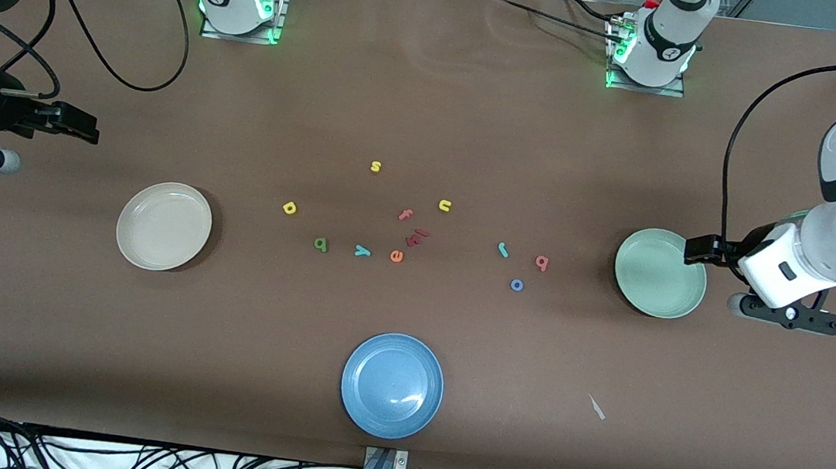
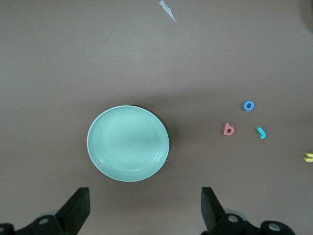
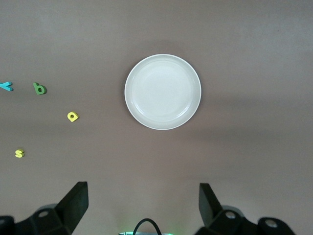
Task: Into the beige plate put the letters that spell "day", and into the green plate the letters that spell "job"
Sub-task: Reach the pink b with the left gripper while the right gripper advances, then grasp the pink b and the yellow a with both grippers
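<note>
The beige plate [image 1: 164, 226] [image 3: 163, 91] lies empty toward the right arm's end. The green plate [image 1: 660, 273] [image 2: 128, 143] lies empty toward the left arm's end. Between them on the table are the yellow d [image 1: 289, 208] [image 3: 72, 116], green a [image 1: 321, 243] [image 3: 39, 89] and teal y [image 1: 362, 250] [image 3: 6, 86]. Closer to the green plate lie the teal j [image 1: 502, 250] [image 2: 261, 132], pink b [image 1: 541, 261] [image 2: 228, 129] and blue o [image 1: 517, 284] [image 2: 249, 105]. My left gripper [image 1: 692, 249] [image 2: 145, 205] hangs open over the green plate's edge. My right gripper [image 1: 87, 128] [image 3: 143, 203] hangs open over bare table beside the beige plate.
A blue plate [image 1: 392, 385] sits near the front edge. Other letters lie mid-table: yellow s [image 1: 375, 166], yellow u [image 1: 444, 205], pink f [image 1: 405, 214], orange e [image 1: 396, 256] and red pieces [image 1: 416, 237]. A small white scrap [image 1: 596, 407] lies nearer the front.
</note>
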{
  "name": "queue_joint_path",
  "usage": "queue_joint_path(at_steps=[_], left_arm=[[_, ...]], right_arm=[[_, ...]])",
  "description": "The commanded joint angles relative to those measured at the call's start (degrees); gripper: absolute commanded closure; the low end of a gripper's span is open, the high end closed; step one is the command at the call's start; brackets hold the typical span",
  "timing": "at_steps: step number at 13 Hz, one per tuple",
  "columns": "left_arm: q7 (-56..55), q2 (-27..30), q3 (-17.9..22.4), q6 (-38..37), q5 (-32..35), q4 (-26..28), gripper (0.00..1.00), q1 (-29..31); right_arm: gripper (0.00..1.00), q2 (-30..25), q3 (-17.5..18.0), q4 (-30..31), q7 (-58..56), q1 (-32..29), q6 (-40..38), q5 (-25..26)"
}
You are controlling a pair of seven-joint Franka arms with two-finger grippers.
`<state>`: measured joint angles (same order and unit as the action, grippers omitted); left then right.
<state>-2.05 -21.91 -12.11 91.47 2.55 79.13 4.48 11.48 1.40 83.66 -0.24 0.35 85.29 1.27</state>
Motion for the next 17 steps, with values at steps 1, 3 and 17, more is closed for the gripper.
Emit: queue_joint_path(at_steps=[1, 3, 17], left_arm=[[-2.1, -0.9, 0.2, -0.3, -1.3, -0.2, 0.00, -1.0], [-6.0, -2.0, 0.2, 0.0, -1.4, 0.5, 0.00, -2.9], [-24.9, -7.9, 0.2, 35.3, -5.6, 24.5, 0.01, -14.1]], right_arm=[[0.00, 0.7, 0.3, 0.2, -0.4, 0.8, -0.2, 0.3], [0.00, 0.9, 0.3, 0.8, -0.1, 2.8, 0.4, 0.0], [0.00, -2.4, 10.7, 25.7, 15.2, 4.0, 26.6, -2.8]])
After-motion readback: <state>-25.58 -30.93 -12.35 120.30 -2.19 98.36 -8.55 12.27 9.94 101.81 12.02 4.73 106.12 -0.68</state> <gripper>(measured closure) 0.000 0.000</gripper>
